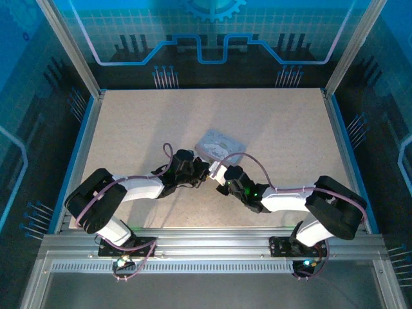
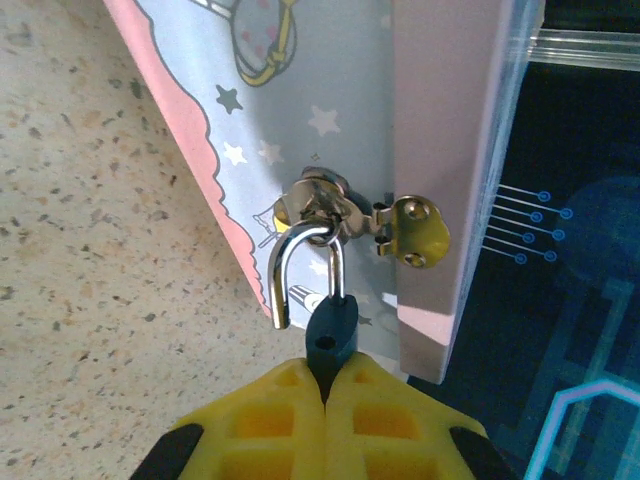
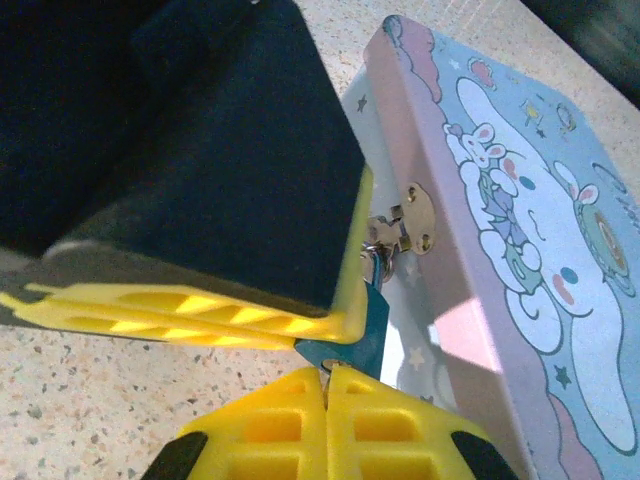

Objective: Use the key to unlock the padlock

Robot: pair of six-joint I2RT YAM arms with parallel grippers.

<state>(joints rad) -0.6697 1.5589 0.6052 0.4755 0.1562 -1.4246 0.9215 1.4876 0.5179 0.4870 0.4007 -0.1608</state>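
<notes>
The padlock (image 2: 333, 325) has a small dark blue body and a silver shackle (image 2: 300, 240) hooked through the hasp (image 2: 415, 228) of the pastel tin box (image 2: 300, 120). One shackle leg hangs free of the body, beside an empty hole. My left gripper (image 2: 325, 385) is shut on the padlock body from below. In the right wrist view the padlock (image 3: 365, 325) shows teal under the left finger (image 3: 200, 315). My right gripper (image 3: 326, 378) is shut on the key (image 3: 327, 364), a metal sliver at the lock's underside. From above, both grippers (image 1: 212, 172) meet at the box's near edge.
The tin box (image 1: 222, 143) lies near the middle of the speckled table (image 1: 129, 129), its printed lid (image 3: 520, 240) facing up. Blue walls and metal posts ring the table. The two arms reach in from the near rail (image 1: 206, 248).
</notes>
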